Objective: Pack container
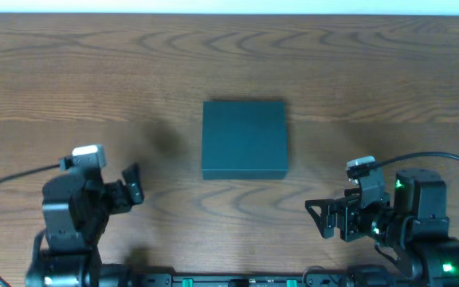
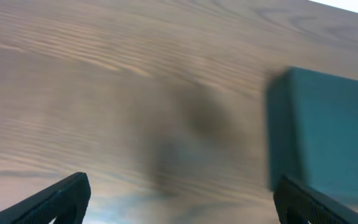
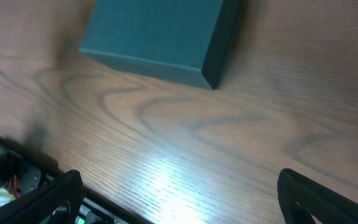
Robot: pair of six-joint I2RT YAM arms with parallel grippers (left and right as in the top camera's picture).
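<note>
Container (image 1: 244, 139) lies between both end effectors (image 1: 136, 183) (image 1: 315, 219), touching neither.

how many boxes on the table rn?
1. The container sits closed at the middle of the table. No other box shows in any view; past the frame edges I cannot tell.

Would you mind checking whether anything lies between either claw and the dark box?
Nothing visible does. Only bare table lies between the left claw and the container, and between the right claw and it. Both claws stand open and empty.
</note>
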